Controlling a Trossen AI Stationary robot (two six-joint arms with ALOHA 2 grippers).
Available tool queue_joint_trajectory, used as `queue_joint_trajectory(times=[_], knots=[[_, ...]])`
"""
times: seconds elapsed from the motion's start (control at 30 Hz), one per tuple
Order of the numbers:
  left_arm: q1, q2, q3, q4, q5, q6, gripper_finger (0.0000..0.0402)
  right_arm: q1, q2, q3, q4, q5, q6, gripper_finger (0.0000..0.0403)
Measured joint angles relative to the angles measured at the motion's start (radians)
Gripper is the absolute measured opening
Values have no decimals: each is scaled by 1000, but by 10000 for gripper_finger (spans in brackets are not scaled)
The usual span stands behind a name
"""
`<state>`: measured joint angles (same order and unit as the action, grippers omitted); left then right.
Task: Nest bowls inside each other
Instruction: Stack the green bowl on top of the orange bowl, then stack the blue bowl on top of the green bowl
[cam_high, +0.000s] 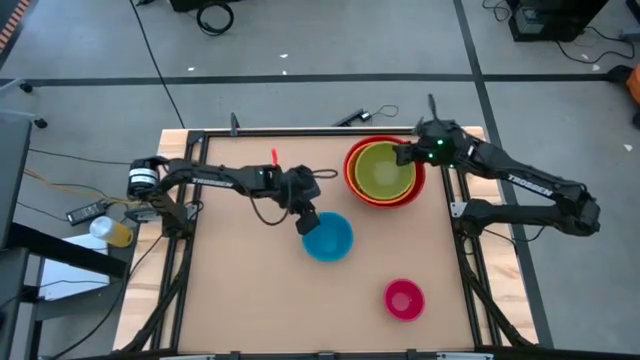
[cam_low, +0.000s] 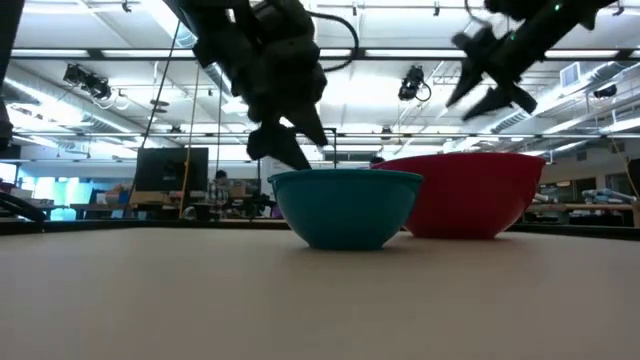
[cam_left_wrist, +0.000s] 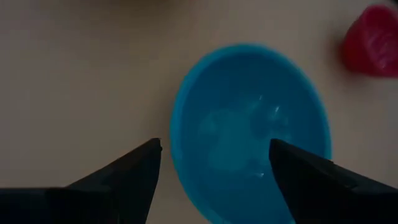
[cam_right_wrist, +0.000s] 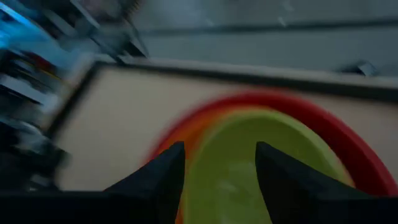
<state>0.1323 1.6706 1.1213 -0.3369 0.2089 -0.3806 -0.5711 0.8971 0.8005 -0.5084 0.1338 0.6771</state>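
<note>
A blue bowl (cam_high: 330, 240) stands alone on its base at mid-table. My left gripper (cam_left_wrist: 214, 152) hangs open just above the blue bowl's left rim (cam_left_wrist: 177, 130), one finger outside the bowl and one over its hollow, clear of it in the low view (cam_low: 295, 150). At the far right, the yellow-green bowl (cam_high: 380, 170) sits inside an orange bowl (cam_high: 352, 160), which sits in the red bowl (cam_high: 392, 198). My right gripper (cam_high: 403, 155) is open above that stack's right side, with nothing between its fingers (cam_right_wrist: 217, 155). The small pink bowl (cam_high: 404, 299) stands near the front right.
A small red piece sticks up from my left arm. A yellow bottle (cam_high: 118, 232) and a remote sit off the table's left edge. Bare tabletop (cam_high: 230, 290) stretches across the near left.
</note>
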Motion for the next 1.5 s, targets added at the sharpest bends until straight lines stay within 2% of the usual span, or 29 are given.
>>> queue_joint_trajectory(times=[0.13, 0.4, 0.6, 0.7, 0.9, 0.97, 1.07, 1.17, 1.27, 1.4, 1.5], knots=[[-15, 60, 0, -3, -1, 6, 273, 3, -9, 1, 77, -2, -27, 195], [-30, 155, 0, -2, 91, -1, 205, 16, 41, 1, 73, -27, -42, 193], [-36, 184, 0, -1, 86, 8, 166, 23, 79, 1, 84, -27, -43, 193], [-36, 189, 0, -4, 61, 41, 128, 22, 91, 1, 102, -28, -41, 193], [-29, 139, 2, -27, -6, 76, 15, 22, 93, 1, 165, -64, -43, 193], [-18, 103, -1, -45, -57, 88, 13, 23, 96, 1, 189, -83, -44, 193], [0, 18, -2, -40, -191, 125, 12, 31, 109, 0, 211, -72, -65, 194], [27, -75, 0, -20, -306, 184, 10, 55, 133, 0, 280, -61, -123, 194], [59, -150, 0, 10, -425, 236, 9, 89, 174, 0, 393, -104, -184, 194], [104, -214, 1, 75, -565, 265, 9, 155, 239, 0, 565, -128, -351, 195], [137, -216, 0, 103, -589, 265, 8, 210, 284, 0, 685, -63, -496, 195]])
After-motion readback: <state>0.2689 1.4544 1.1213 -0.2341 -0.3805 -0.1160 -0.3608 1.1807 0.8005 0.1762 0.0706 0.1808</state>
